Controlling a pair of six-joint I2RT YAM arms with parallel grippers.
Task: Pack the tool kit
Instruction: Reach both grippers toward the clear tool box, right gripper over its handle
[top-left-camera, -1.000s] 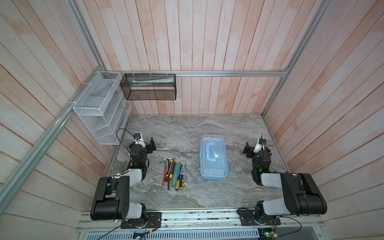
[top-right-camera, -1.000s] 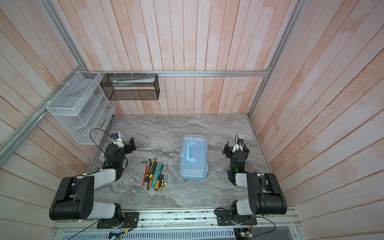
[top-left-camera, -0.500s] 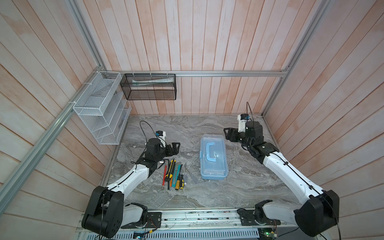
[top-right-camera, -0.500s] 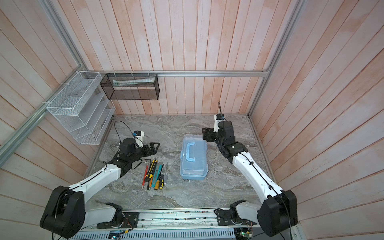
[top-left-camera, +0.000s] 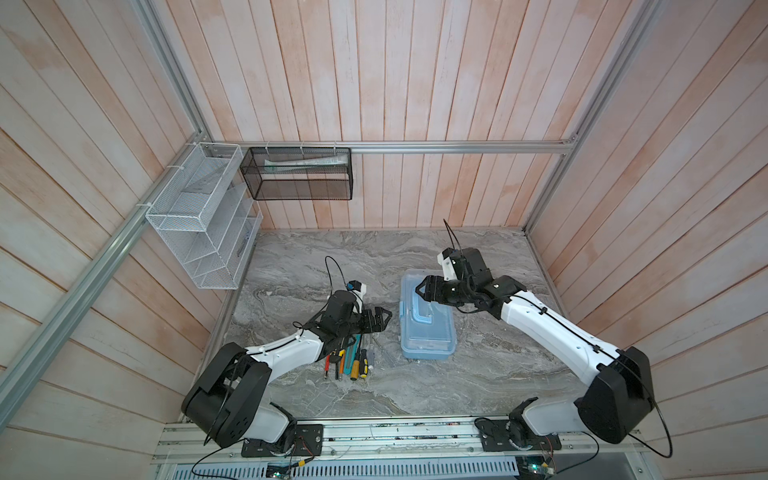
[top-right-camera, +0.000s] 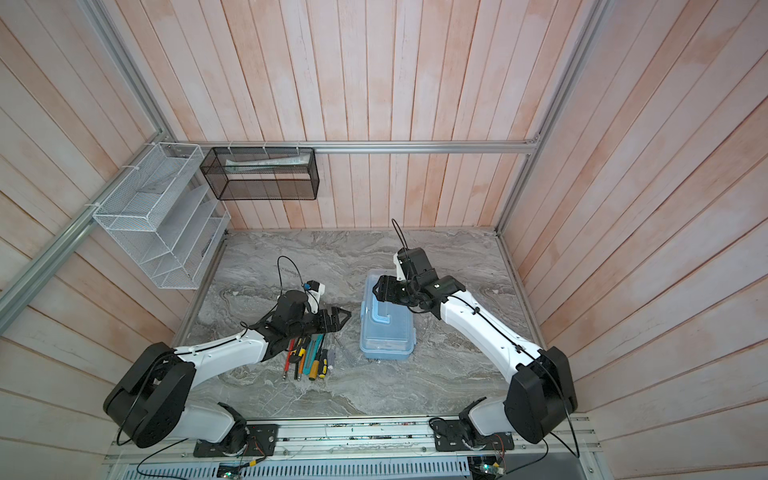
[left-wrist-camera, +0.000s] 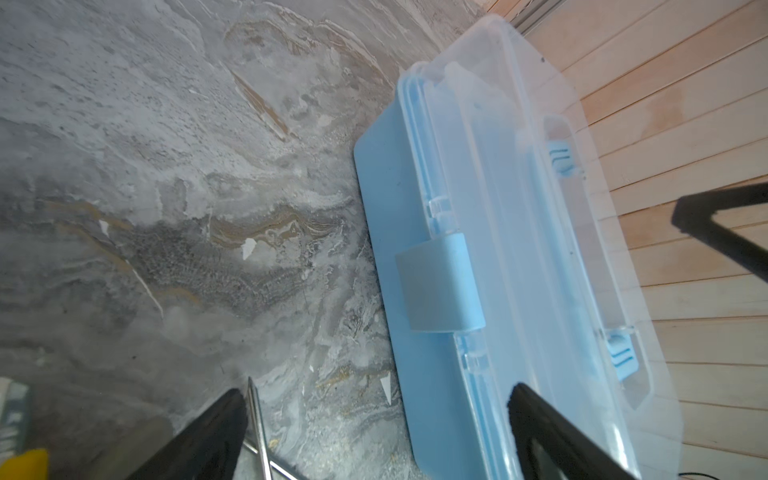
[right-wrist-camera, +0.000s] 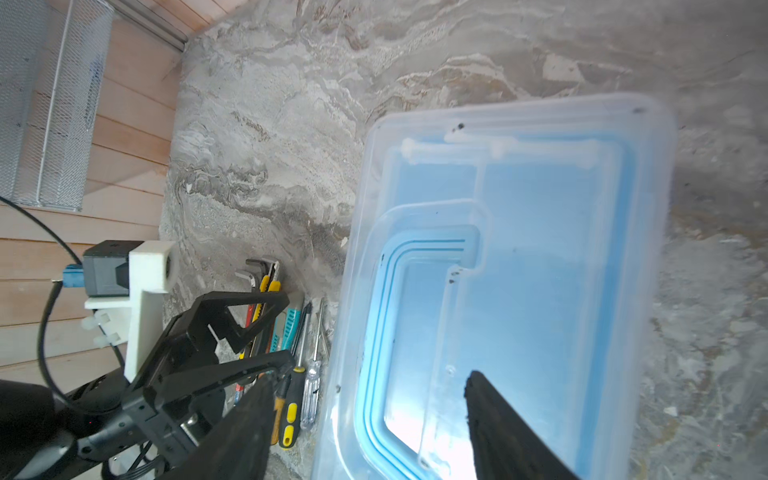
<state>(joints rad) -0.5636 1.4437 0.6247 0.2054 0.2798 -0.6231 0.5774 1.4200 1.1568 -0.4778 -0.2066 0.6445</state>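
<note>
The light blue tool box (top-left-camera: 428, 347) sits flat in the middle of the grey marble surface (top-left-camera: 478, 374). Its clear lid (top-right-camera: 395, 332) is down, and the blue handle (top-left-camera: 415, 318) lies flat on top. In the left wrist view a blue latch (left-wrist-camera: 438, 286) is folded over the long side of the box. Just beside the box, on its left in both top views, lies a row of hand tools: screwdrivers (right-wrist-camera: 291, 409), utility knives (right-wrist-camera: 291, 322) and hex keys (right-wrist-camera: 253, 266). They lie on the surface, not in the box. The left arm stretches low from its base at the near left corner. The left tool (top-left-camera: 384, 321) hangs over the far ends of the hand tools and points sideways at the box. Its two black fingers (left-wrist-camera: 557, 436) are spread wide and hold nothing. The right arm reaches in a long slant from the near right corner and bends at the wrist. The right tool (top-left-camera: 419, 291) points at the far end of the box, right over the lid. Its fingers (right-wrist-camera: 498, 424) are partly apart, with the handle showing between them, and nothing is pinched.
</note>
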